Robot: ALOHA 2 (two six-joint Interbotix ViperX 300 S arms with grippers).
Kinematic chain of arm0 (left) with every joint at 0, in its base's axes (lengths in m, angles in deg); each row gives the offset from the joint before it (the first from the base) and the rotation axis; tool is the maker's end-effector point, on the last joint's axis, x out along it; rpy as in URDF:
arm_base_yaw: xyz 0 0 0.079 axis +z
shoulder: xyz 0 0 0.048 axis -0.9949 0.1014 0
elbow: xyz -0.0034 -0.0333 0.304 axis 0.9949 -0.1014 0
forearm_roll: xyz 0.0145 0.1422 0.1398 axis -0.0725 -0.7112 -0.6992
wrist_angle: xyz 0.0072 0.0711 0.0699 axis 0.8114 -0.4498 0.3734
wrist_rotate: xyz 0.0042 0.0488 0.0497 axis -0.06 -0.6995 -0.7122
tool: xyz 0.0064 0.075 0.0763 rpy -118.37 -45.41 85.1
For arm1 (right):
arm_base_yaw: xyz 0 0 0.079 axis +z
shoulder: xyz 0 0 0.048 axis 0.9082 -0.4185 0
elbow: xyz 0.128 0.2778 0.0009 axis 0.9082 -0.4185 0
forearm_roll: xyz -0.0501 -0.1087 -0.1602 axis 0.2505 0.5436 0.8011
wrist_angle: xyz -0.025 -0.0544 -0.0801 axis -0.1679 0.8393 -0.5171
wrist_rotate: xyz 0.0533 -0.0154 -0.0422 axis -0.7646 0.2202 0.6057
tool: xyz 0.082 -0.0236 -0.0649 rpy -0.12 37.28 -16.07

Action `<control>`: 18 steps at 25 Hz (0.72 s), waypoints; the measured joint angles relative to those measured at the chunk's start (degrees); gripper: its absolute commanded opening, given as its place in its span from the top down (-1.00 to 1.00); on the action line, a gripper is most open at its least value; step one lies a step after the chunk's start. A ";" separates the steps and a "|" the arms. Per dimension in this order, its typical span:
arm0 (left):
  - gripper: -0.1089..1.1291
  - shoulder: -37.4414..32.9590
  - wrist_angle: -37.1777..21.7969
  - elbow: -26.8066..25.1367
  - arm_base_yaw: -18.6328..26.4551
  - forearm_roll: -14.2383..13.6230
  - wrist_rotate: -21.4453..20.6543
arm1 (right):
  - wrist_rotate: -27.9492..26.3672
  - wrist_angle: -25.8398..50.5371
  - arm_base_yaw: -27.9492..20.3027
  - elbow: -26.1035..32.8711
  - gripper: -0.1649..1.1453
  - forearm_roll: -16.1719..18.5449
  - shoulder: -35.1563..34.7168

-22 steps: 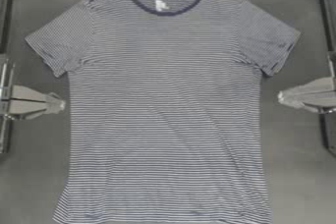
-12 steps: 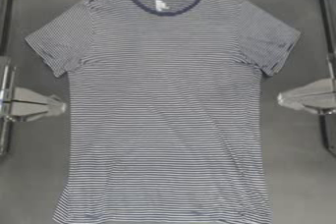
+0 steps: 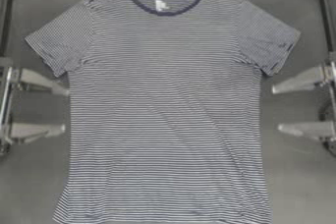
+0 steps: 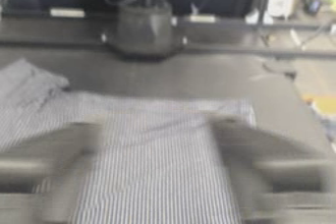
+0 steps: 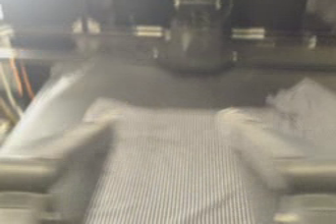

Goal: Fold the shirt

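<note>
A striped shirt lies flat, with an open robot hand at each side.

The shirt is spread out flat in the middle of the dark surface, its dark collar at the far edge and both short sleeves out to the sides. The left hand is at the shirt's left edge, just below the sleeve, with its jaws wide apart. The right hand is at the shirt's right edge, also with its jaws wide apart. Neither hand holds any cloth.
</note>
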 measured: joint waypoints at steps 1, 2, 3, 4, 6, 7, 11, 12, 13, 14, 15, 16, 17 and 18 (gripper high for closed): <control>-0.72 0.00 -1.58 0.62 -0.09 0.09 0.00 | -0.09 3.08 0.09 0.97 -0.76 -0.35 0.00; -0.72 0.00 -3.43 1.14 -0.09 0.35 0.00 | -0.18 5.54 0.09 1.76 -0.75 -0.62 0.00; -0.73 0.00 -6.06 2.20 -0.09 0.79 0.00 | -0.18 8.44 0.09 2.64 -0.75 -1.05 0.00; -0.73 0.09 -8.26 3.08 -0.18 1.23 0.09 | -0.18 11.95 0.09 3.96 -0.75 -1.58 -0.09; -0.72 0.44 -12.66 5.10 -0.53 1.85 0.09 | -0.26 18.81 0.09 6.50 -0.75 -2.55 -0.35; -0.71 0.88 -14.59 6.06 -0.79 1.93 0.09 | -0.44 23.47 0.09 8.26 -0.75 -3.08 -0.53; -0.69 4.48 -22.94 9.93 -2.81 2.11 0.35 | -1.67 35.16 0.09 12.74 -0.75 -5.89 -1.85; -0.69 5.63 -24.43 10.72 -3.16 2.29 0.88 | -2.64 37.97 0.18 13.71 -0.75 -6.33 -2.46; -0.69 6.77 -25.75 11.43 -3.43 2.37 1.76 | -4.04 40.43 0.35 14.50 -0.75 -6.59 -3.34; -0.69 8.17 -27.25 12.13 -3.52 2.37 3.34 | -5.36 42.54 0.79 15.21 -0.75 -6.77 -4.39; -0.67 9.49 -28.83 12.83 -3.87 2.37 4.92 | -7.21 44.65 1.32 16.08 -0.75 -6.68 -5.71; -0.67 10.72 -30.67 13.54 -4.13 2.20 6.50 | -8.88 46.58 2.20 16.87 -0.75 -6.42 -7.03; -0.66 12.04 -32.61 14.33 -4.75 2.02 8.17 | -10.46 48.43 3.34 17.67 -0.75 -5.80 -8.53; -0.65 13.10 -34.28 14.94 -5.27 1.67 9.67 | -13.36 50.36 5.19 18.63 -0.75 -4.48 -10.11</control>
